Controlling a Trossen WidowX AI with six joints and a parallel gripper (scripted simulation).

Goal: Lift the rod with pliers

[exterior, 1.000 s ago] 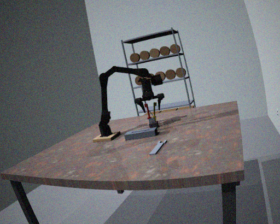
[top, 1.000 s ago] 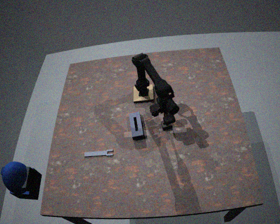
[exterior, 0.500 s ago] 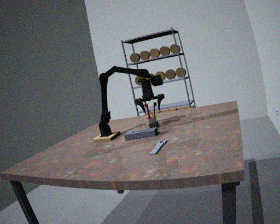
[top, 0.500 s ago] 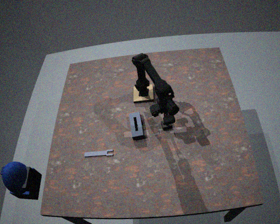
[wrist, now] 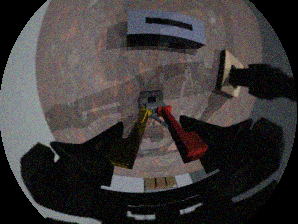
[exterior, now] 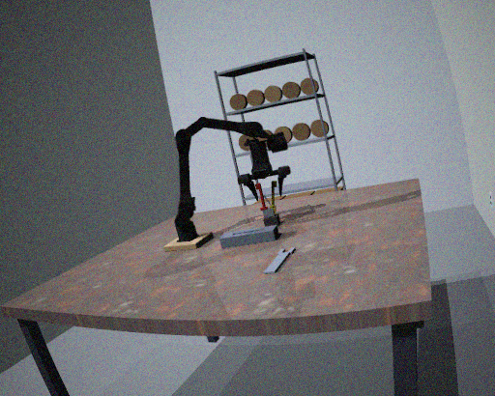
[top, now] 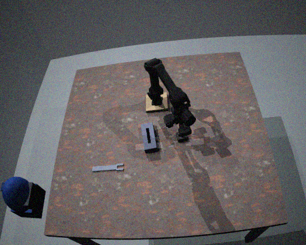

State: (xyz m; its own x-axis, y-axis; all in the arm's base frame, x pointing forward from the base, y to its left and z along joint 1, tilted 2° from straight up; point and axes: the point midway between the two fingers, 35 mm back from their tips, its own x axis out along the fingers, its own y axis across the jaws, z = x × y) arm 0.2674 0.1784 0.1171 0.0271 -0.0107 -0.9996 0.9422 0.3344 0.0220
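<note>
One arm (top: 166,79) (exterior: 184,169) (wrist: 270,80) is seen in the top view, bent over the table (top: 109,203) (exterior: 201,290) (wrist: 65,65) from its pale base plate (top: 149,108) (exterior: 172,246) (wrist: 228,87). Near the plate lies the slotted block (top: 145,138) (exterior: 249,238) (wrist: 165,34), its dark channel facing up; the rod cannot be made out inside. Well apart from the arm, a flat grey fork-ended tool (top: 106,168) (exterior: 278,262) lies on the table. Exterior view: the gripper (exterior: 269,195) (wrist: 152,121) points down, fingers spread nearly to their full extent, with nothing held. Between and below the fingers, the locking pliers stand upright in the holster (exterior: 271,217) (wrist: 151,95), red handle (exterior: 261,195) (wrist: 187,142) and yellow handle (exterior: 274,195) (wrist: 131,145) splayed; the holster stands just beside the block. Behind the table is a shelf rack (exterior: 221,94) carrying round brown-faced items. Wrist view: both handles lie between the open fingers, neither gripped, and converge toward the holster.
</note>
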